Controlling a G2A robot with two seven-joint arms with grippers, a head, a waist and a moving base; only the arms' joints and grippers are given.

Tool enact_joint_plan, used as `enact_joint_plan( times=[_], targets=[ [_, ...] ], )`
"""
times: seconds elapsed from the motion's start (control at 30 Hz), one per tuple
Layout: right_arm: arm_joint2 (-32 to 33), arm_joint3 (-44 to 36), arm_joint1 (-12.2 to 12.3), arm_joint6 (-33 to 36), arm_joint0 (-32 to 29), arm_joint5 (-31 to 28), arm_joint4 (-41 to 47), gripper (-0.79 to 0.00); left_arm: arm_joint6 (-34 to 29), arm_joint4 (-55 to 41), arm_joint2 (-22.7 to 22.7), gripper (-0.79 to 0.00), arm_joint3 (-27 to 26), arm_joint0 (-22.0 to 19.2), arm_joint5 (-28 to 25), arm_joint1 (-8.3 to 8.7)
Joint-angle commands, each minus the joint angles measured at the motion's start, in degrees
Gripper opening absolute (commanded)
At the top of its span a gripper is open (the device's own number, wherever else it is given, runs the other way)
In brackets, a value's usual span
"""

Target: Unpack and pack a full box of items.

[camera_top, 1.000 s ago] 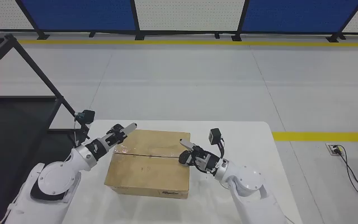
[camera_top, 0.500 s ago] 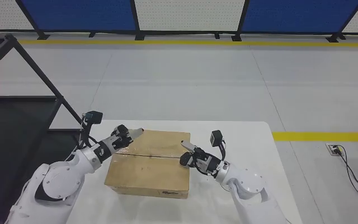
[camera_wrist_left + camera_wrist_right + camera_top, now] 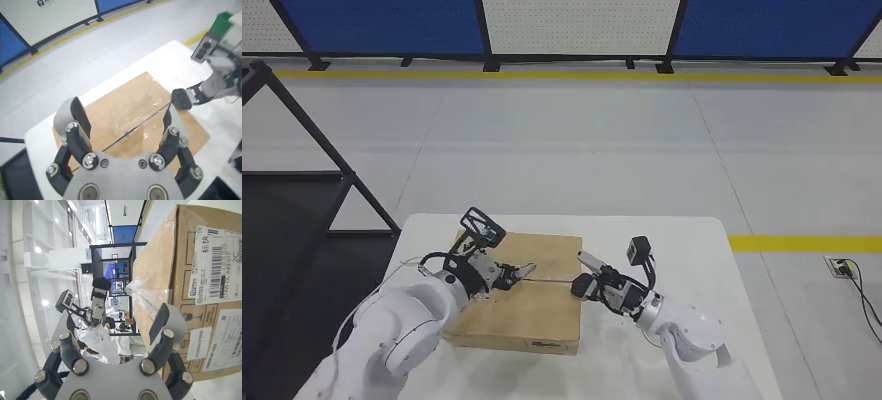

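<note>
Findings, referenced to the box (image 3: 512, 300):

1. The box rests on the counter (image 3: 682, 240), on the counter's left half.
2. A seam (image 3: 121, 136) crosses the box top from left to right.
3. The left end effector (image 3: 517, 272) is above the box top, over the seam.
4. The right end effector (image 3: 585, 275) is at the box's right edge, by the seam's end.
5. Labels (image 3: 213, 266) are on the box's right side.
6. A rack (image 3: 302, 150) stands on the floor left of the box.
7. Partition panels (image 3: 582, 25) stand well behind the box.

we see a white surface (image 3: 682, 250), a black metal rack (image 3: 292, 210) beside it, and blue partition panels (image 3: 382, 25) behind a yellow floor line (image 3: 542, 74).
</note>
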Motion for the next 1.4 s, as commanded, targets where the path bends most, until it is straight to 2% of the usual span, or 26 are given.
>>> enact_joint_plan(
  times=[0.0, 0.33, 0.4, 0.6, 0.93, 0.97, 1.1, 1.3, 1.37],
  targets=[
    [-0.1, 0.0, 0.1, 0.0, 0.0, -0.1, 0.3, 0.000, 0.1, 0.2, 0.0, 0.000, 0.0, 0.0, 0.1, -0.01],
    [-1.2, 1.0, 0.6, -0.3, 0.5, -0.8, 1.3, 0.000, 0.1, 0.2, 0.0, 0.000, 0.0, 0.0, 0.1, -0.01],
    [-1.3, 1.1, 0.7, -0.3, 0.6, -0.8, 1.3, 0.000, 0.8, 3.5, 0.4, 0.000, -0.4, 0.8, 0.5, 0.00],
    [-1.3, 1.3, 1.1, -0.5, 0.5, -1.0, 1.9, 0.000, -2.6, 19.3, 6.1, 0.000, -2.7, -0.4, -0.6, -0.60],
    [-1.6, 2.0, 1.7, -0.4, 0.7, -1.3, 3.0, 0.000, -6.3, 25.5, 13.7, 0.000, 0.8, -7.2, -2.5, -3.39],
    [-1.6, 2.1, 1.7, -0.4, 0.7, -1.4, 3.2, 0.000, -6.9, 25.9, 14.3, -0.031, 1.4, -7.7, -3.1, -3.65],
    [-1.7, 2.1, 1.9, -0.3, 0.7, -1.6, 3.8, 0.000, -8.7, 27.7, 16.3, -0.068, 3.5, -9.6, -3.8, -4.69],
    [-2.3, 2.2, 2.2, -0.5, 1.1, -1.5, 4.0, 0.000, -9.5, 28.3, 16.9, -0.129, 5.0, -10.8, -3.7, -5.77],
    [-2.4, 2.4, 2.3, -0.5, 1.3, -1.5, 4.2, 0.000, -9.7, 28.8, 17.1, -0.206, 5.3, -10.9, -3.9, -6.06]
  ],
)
